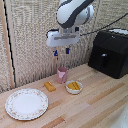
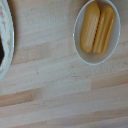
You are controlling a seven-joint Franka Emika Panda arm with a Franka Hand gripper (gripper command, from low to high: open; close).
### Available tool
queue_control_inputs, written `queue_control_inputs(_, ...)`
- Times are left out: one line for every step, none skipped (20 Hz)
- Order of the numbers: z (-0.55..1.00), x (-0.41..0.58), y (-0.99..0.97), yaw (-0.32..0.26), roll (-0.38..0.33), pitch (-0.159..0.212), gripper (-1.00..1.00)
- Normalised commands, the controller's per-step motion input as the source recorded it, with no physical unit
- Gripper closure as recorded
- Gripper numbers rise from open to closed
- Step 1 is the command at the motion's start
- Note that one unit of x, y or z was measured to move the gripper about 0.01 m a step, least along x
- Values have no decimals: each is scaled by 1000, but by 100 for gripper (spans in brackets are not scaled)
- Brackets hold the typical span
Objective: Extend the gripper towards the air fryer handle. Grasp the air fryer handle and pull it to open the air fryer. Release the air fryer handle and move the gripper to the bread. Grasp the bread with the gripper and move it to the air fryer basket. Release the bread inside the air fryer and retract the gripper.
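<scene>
exterior view: gripper hangs high above the wooden table, over the pink cup. its two dark-blue fingers are apart with a moderate gap and hold nothing, touch nothing. air fryer sits at the exterior view's right, drawer closed, air fryer handle on its front face. bread lies on the table between the patterned plate and the cup, near the small white bowl of yellow-orange pieces.

wrist view: only the white bowl with two orange pieces, bare wood, a plate rim, and a dark fingertip at the left edge. no bread or fryer visible here.
</scene>
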Motion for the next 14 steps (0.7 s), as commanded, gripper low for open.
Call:
queue_control_inputs(0,17,0,-375,-27,0,-100)
queue_control_inputs(0,11,-20,-375,-32,0,-100)
queue_control_inputs(0,11,-20,-375,-32,0,-100)
queue_control_inputs(0,11,-20,-375,-33,0,-100)
queue_control_inputs(0,11,-20,-375,-33,0,-100)
queue_control_inputs(0,11,-20,-375,-39,0,-100)
queue_control_inputs(0,14,-23,-375,-48,0,-100)
queue_control_inputs(0,23,-34,-375,-68,0,-100)
queue_control_inputs(0,31,-31,-375,-89,0,-100)
queue_control_inputs(0,40,-29,-375,-114,0,-100)
queue_control_inputs(0,26,-43,-364,-134,2,-100)
queue_control_inputs(0,0,-80,-341,-147,2,-100)
queue_control_inputs(3,0,-97,-317,-169,14,-100)
queue_control_inputs(6,0,-114,-297,-188,20,-100)
